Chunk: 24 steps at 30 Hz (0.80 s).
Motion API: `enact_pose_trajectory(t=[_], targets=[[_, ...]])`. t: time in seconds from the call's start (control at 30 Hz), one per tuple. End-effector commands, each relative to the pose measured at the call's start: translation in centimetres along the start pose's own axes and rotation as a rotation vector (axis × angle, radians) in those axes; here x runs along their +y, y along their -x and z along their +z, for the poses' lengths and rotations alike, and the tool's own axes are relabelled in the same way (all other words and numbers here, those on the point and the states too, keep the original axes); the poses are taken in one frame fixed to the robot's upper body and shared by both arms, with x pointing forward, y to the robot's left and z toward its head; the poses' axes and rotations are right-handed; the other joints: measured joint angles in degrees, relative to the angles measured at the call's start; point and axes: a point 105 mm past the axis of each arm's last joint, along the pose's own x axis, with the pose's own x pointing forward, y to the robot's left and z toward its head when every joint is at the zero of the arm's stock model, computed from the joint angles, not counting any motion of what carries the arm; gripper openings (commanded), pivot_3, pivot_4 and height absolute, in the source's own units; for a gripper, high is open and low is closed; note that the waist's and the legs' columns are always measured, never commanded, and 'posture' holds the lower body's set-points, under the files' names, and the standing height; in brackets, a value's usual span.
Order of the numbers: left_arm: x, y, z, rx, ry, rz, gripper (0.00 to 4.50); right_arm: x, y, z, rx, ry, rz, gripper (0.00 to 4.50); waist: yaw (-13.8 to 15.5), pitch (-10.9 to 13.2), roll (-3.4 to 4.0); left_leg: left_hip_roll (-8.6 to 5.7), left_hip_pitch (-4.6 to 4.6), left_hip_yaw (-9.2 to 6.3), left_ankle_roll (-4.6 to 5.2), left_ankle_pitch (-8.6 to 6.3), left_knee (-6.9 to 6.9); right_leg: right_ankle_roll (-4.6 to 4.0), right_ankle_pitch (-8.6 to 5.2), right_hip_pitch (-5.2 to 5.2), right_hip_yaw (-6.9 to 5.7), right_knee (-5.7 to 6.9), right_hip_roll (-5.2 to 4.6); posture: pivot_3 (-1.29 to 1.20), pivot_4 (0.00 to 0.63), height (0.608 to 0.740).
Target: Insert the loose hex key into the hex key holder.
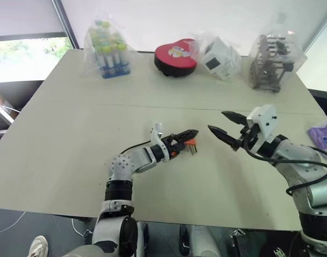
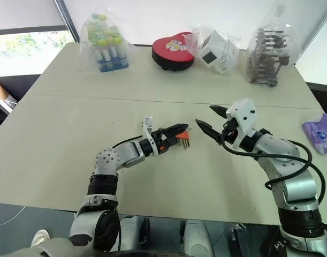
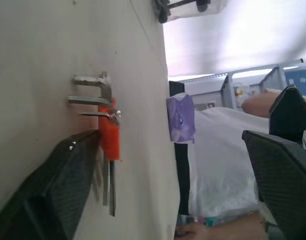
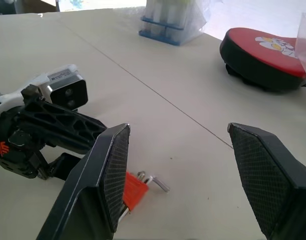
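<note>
The table is the biggest thing here, and the orange hex key holder lies flat on it, near the middle; I take this holder as the landmark. Far behind the holder, along the back edge, stand a bag of tubes, a red heart-shaped tin, a white box in plastic and a bagged dark rack. They seem only stored there, out of the working area.

The right gripper hovers just to the right of the holder, apart from it, with its fingers spread and nothing between them. Probably it waits clear so that the holder is not disturbed.

The left gripper is directly at the holder, on its left side. In the left wrist view the fingers are wide apart, so the holder looks released, though one finger is touching or almost touching it.

Several grey keys stick out of the holder. I cannot find a separate loose hex key on the table, so I judge it is probably already in the holder.
</note>
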Motion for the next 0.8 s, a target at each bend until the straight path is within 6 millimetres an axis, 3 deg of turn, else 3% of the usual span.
enact_pose_trajectory(t=[0.03,0.33,0.5,0.73,0.8], targets=[[0.5,0.4,0.5,0.002,-0.076,0.055,4.48,-0.3,-0.1,1.3,-0.05,0.051,-0.002,3.22,-0.1,0.0,0.0,0.0,0.01,-0.01,0.0,0.0,0.0,0.0,0.0,0.0,0.0,0.01,0.01,0.0,0.15,0.74],[-1.8,1.6,2.2,0.029,-0.395,0.064,4.48,-0.8,-0.5,1.5,-0.043,0.097,0.041,3.22,-0.08,0.01,0.01,0.03,0.04,-0.01,0.0,0.0,-0.03,0.0,0.0,-0.02,0.01,0.05,0.04,0.0,0.15,0.74],[-2.7,3.5,3.1,0.093,-0.709,0.108,4.48,-1.2,-1.1,1.8,-0.054,0.123,0.069,3.22,-0.06,0.02,0.02,0.03,0.0,0.0,-0.01,0.0,-0.03,0.0,0.01,-0.04,0.02,0.03,0.03,0.0,0.15,0.74],[-7.7,5.8,8.3,-0.061,-1.247,0.075,4.48,-1.6,-1.4,2.0,-0.062,0.149,0.084,3.22,-0.02,0.03,0.03,0.03,-0.04,0.03,-0.01,0.01,-0.04,0.0,0.0,-0.07,0.02,0.0,0.03,0.0,0.15,0.74],[-8.6,6.9,9.1,-0.054,-1.327,0.066,4.48,-1.7,-1.4,2.0,-0.059,0.158,0.089,3.22,-0.08,0.03,0.05,0.03,-0.05,0.03,-0.01,0.01,-0.05,-0.01,0.0,-0.11,0.01,0.0,0.03,0.0,0.15,0.74]])
